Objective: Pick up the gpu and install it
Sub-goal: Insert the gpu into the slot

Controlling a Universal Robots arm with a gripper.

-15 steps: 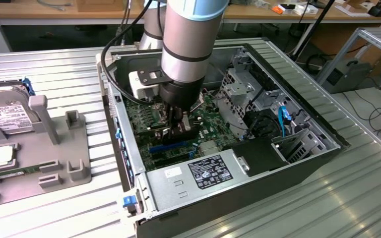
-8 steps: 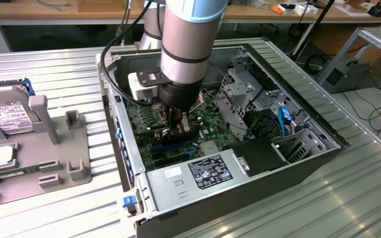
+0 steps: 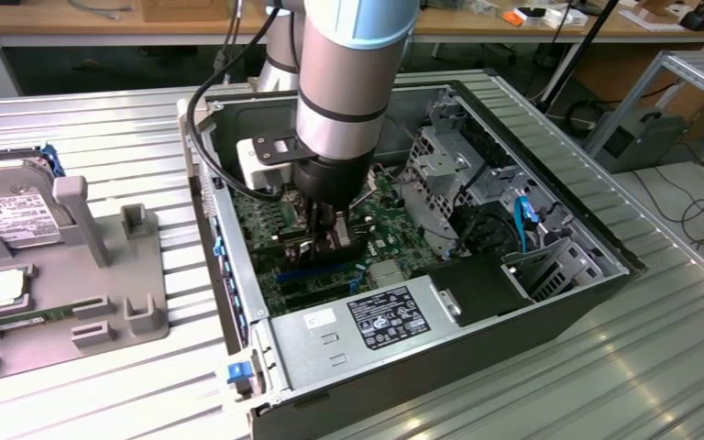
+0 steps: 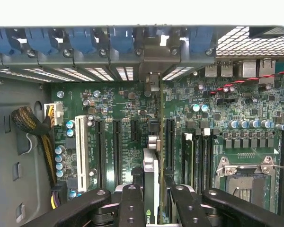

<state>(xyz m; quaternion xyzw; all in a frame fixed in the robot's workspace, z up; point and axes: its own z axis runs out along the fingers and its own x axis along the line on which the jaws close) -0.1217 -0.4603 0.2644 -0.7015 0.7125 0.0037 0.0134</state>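
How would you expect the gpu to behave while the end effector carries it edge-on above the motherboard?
The gpu is a thin flat card, so probably stiff and fairly light. Gripped edge-on by the end effector, it could pivot if nudged. Its bare components look fragile near the motherboard.

GPU (image 4: 150, 189): thin flat card, seen edge-on in wrist view, standing on edge, upright over green motherboard (image 4: 132, 113) inside open PC case (image 3: 548, 302). Dark face, green logo mark near held end, silver metal bracket at far end toward case's slotted rear wall. Clamped between gripper (image 4: 151, 208) fingers. Lies along expansion slots, roughly mid-board. In exterior view, card mostly hidden beneath arm, deep in case, left of drive cage.
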